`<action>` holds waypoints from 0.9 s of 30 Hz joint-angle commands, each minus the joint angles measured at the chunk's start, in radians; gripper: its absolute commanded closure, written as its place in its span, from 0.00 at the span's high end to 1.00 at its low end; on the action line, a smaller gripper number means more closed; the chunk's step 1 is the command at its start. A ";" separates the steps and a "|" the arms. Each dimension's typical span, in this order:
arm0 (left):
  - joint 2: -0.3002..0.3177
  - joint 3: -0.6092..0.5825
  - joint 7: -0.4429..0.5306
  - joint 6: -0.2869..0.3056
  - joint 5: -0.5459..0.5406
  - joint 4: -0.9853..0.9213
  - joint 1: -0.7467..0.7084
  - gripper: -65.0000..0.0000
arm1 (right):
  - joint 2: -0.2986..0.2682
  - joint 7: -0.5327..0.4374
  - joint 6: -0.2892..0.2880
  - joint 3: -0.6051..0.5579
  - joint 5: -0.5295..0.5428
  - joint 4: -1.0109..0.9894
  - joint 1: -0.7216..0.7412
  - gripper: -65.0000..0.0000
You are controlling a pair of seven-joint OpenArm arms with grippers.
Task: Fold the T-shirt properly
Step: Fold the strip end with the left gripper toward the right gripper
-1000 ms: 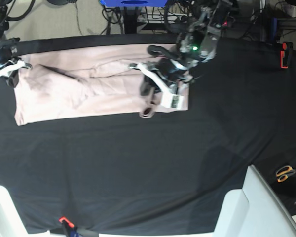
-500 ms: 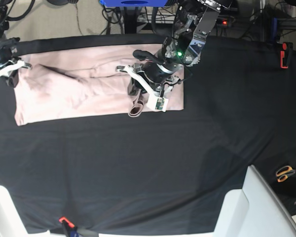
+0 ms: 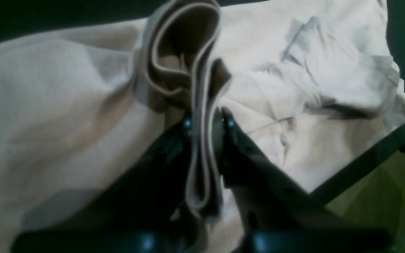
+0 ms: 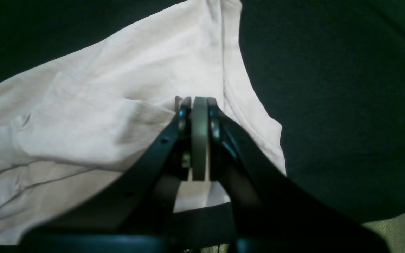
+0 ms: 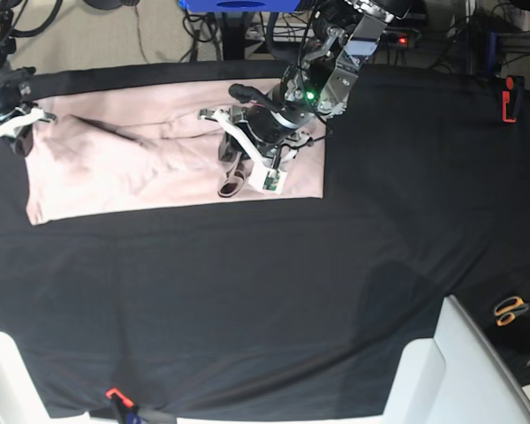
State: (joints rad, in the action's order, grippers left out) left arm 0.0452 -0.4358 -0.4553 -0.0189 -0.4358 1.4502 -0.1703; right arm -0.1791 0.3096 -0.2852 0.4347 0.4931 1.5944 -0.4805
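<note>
I'm pinching a doubled fold of the pale pink T-shirt [image 5: 159, 163] in the left gripper [image 3: 206, 123], held low near the shirt's middle. The shirt is lying along the far edge of the black table cover [image 5: 265, 300]. The right gripper [image 4: 199, 105] is sitting closed at the shirt's end, and it looks, I think, empty of cloth. The cotton is feeling light, limp and sag-prone, so I'm favouring hems and doubled edges for holds.

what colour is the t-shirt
Plain pale pink, no print; the T-shirt shows best in the base view.
</note>
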 commanded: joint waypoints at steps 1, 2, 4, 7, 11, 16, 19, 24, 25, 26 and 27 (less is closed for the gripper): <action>-0.008 -0.001 0.025 0.010 -0.010 0.017 0.018 0.12 | -0.015 -0.025 -0.004 0.006 0.011 0.010 -0.004 0.00; -0.009 -0.001 0.025 0.010 -0.010 0.017 0.021 0.17 | -0.015 -0.025 -0.004 0.006 0.011 0.010 -0.004 0.00; -0.020 -0.001 0.025 0.010 -0.010 0.021 0.022 0.27 | -0.015 -0.025 -0.004 0.006 0.011 0.010 -0.004 0.00; -0.043 -0.002 0.019 0.010 -0.010 0.017 0.041 0.38 | -0.015 -0.025 -0.004 0.006 0.011 0.010 -0.002 0.00; -0.061 -0.002 0.019 0.010 -0.010 0.017 0.041 0.54 | -0.015 -0.025 -0.004 0.006 0.011 0.010 -0.004 0.00; -0.083 -0.002 0.017 0.014 -0.011 0.019 0.056 0.71 | -0.017 -0.025 -0.006 0.006 0.011 0.010 -0.004 0.00; -0.109 -0.002 0.017 0.014 -0.011 0.031 0.078 0.80 | -0.017 -0.025 -0.006 0.005 0.011 0.011 -0.004 0.00; -0.107 0.012 0.016 0.014 -0.011 0.145 0.105 0.79 | 0.014 -0.002 -0.006 0.003 0.014 0.102 -0.039 0.00; -0.077 0.013 0.016 0.010 -0.011 0.177 0.102 0.79 | 0.031 0.027 -0.007 0.003 0.014 0.162 -0.057 0.00; -0.040 0.013 0.016 0.010 -0.010 0.206 0.096 0.75 | 0.051 0.064 -0.019 -0.001 0.014 0.225 -0.073 0.00; 0.000 0.015 0.016 0.009 -0.010 0.229 0.091 0.68 | 0.072 0.109 -0.052 -0.023 0.016 0.278 -0.086 0.00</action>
State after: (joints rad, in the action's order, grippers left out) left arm 0.0444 -0.4259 -0.4534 -0.0017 -0.4473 1.6695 -0.0837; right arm -0.1020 0.4454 -0.3222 0.4152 0.4877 1.8614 -0.5701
